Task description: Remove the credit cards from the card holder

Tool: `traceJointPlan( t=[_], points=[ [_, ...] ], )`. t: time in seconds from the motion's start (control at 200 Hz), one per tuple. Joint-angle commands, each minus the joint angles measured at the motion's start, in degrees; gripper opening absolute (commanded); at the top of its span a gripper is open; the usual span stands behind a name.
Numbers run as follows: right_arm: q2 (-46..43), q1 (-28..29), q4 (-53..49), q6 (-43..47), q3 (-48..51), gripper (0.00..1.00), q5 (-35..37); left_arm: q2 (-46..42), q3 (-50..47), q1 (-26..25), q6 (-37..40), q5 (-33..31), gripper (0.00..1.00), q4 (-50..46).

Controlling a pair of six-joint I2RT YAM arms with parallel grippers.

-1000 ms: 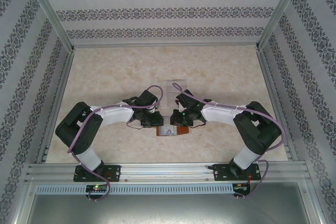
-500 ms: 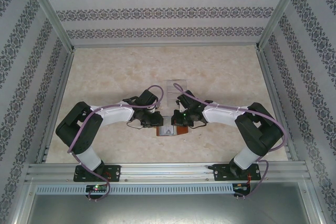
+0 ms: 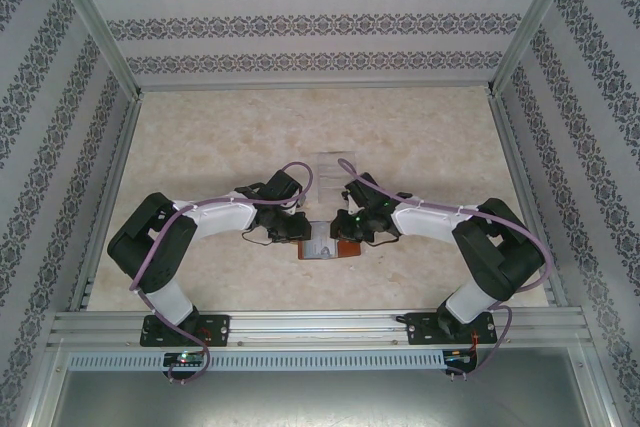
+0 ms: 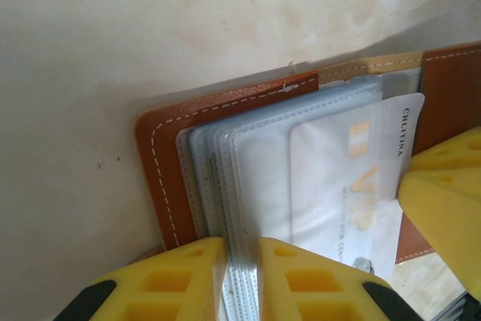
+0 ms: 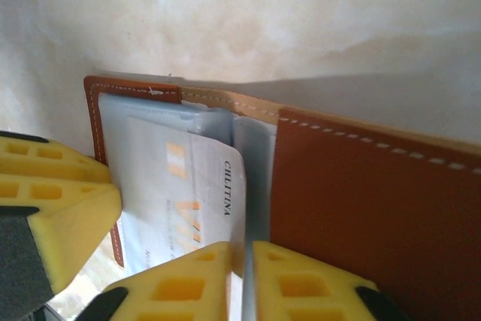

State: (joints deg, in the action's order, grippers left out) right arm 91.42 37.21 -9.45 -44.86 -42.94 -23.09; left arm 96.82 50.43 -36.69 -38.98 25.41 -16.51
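Marbled counter (image 3: 420, 137), lower middle of the overhead view: the brown card holder (image 4: 161, 155) lies open between two arms. The left pincer (image 4: 242, 283) is clamped on its grey-blue sleeves (image 4: 255, 163), and the right pincer (image 5: 246, 283) is slightly open around the end of a pale credit card (image 4: 338, 178) partly out. If a shallow nip slips or catches a sleeve too, the card could jam or drag the holder along.
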Motion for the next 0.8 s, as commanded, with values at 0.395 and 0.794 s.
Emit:
traceJointPlan(
  t=[0.395, 0.794],
  points=[
    [0.25, -2.25, 16.27, -3.30, 6.44, 0.22, -10.13, 2.72, -1.23, -0.32, 1.72, -3.87, 0.20, -8.75],
    [3.15, -2.76, 19.04, -4.31, 7.06, 0.22, -12.16, 2.46, -0.36, -0.27, 1.89, -4.11, 0.19, -10.21]
  ],
)
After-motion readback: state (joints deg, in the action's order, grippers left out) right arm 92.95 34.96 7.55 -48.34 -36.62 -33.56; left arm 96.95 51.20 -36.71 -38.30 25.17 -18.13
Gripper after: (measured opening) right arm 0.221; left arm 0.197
